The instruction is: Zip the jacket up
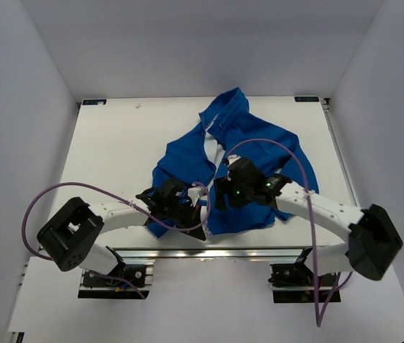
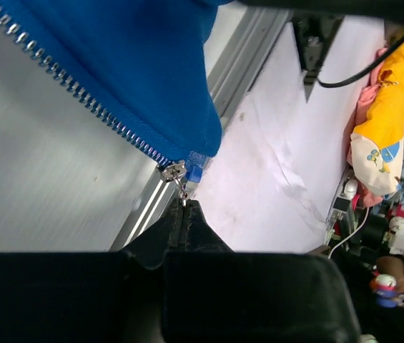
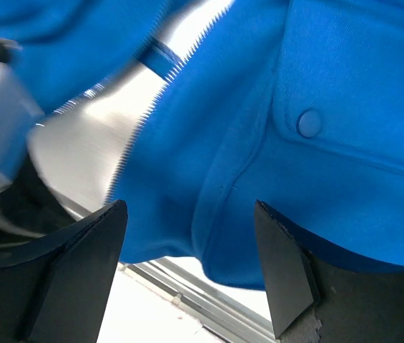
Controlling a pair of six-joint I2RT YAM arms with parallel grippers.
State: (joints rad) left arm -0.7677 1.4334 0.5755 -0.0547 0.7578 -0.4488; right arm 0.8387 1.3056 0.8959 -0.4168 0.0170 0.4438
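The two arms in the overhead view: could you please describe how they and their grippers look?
Both the left arm and the right arm have white links with bulky black joint housings. A thin purple cable loops off the left one, another arcs over the right. The left gripper and right gripper have black fingers. Small green lights glow at the right wrist.

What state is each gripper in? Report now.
Left gripper: shut on the small silver metal zipper pull of the bright blue fabric jacket.
Right gripper: open, holding nothing.
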